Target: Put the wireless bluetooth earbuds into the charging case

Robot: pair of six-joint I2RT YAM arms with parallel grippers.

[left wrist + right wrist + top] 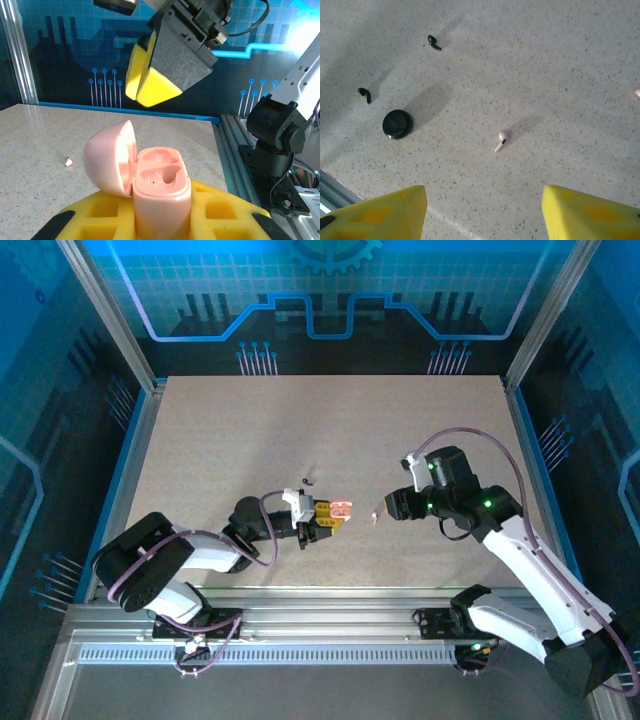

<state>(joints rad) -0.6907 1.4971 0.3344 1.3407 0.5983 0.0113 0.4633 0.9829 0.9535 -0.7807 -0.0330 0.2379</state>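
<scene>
Left pincer (322, 519) is clamped on the body of the pink charging case (161, 187). The lid (110, 157) is swung open to one side and both sockets face up, empty. The case is at front-middle of the tabletop (220, 430).

Right pincer (482, 200) is open wide with nothing between the pads. It hangs over the pale earbud (501, 140), which lies loose on its side between the case and that pincer.

One black earbud (434, 42) and the other black earbud (365, 94) lie further off, either side of a black disc (397, 124). The disc is not a bud.

Handling, my read:
- **Weight and size:** the bud is tiny and close to weightless, far smaller than a pad, so the pads will hide it on approach.
- **Surface:** it looks like hard, glossy, rounded plastic. Expect it to be slippery and to flick out if pinched off-centre.
- **Strength:** it is stiff enough for a firm squeeze, and the soft yellow pads should help it seat.
- **Approach:** it lies flat, so the pads have to come right down to the surface on both sides.
- **Where to grip:** pinch across the bulb head and leave the stem free, so the stem can go into the socket first.
- **Which bud first:** the pale one matches the case colour, so it is the likely first pick.
- **Case:** it is light and rigid. The grip below the rim looks adequate, and the lid is clear of the sockets.
</scene>
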